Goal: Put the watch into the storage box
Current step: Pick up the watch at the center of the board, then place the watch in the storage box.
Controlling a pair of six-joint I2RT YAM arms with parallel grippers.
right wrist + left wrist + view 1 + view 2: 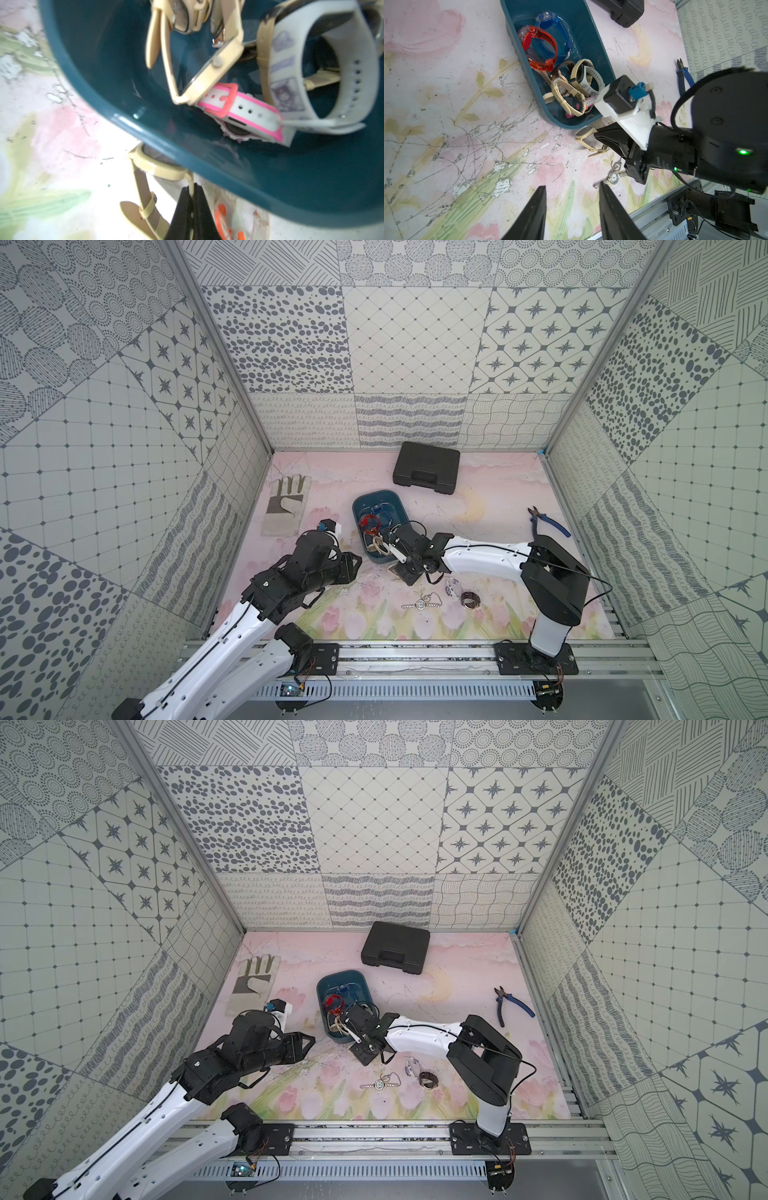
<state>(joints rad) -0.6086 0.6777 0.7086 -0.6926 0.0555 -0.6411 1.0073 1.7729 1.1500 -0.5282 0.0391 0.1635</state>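
Far left on the flowered mat: a work glove, flat, fingers toward the back wall. Just right of it, the left gripper, fingers apart with only bare mat between them, pointed toward the teal box and stopped short of it. Next, mid-mat, that teal box, lidless and already loaded: a red watch and a blue watch at the far end, a tangle of cream and white watches plus a pink-and-white watch at the near end. At the box's near end, outside it and tucked against the outer wall: the beige watch, face partly hidden under the rim in the right wrist view. Clamped on its strap, the right gripper, fingers pressed together with the thin strap between them. Lifted off the mat or resting on it: cannot tell. Nearer the front rail, a silver watch, loose on the mat. At the back, a shut black case. Further right, a small white watch and a brown-strapped watch, close together. Far right, blue-handled pliers, well apart from everything else.
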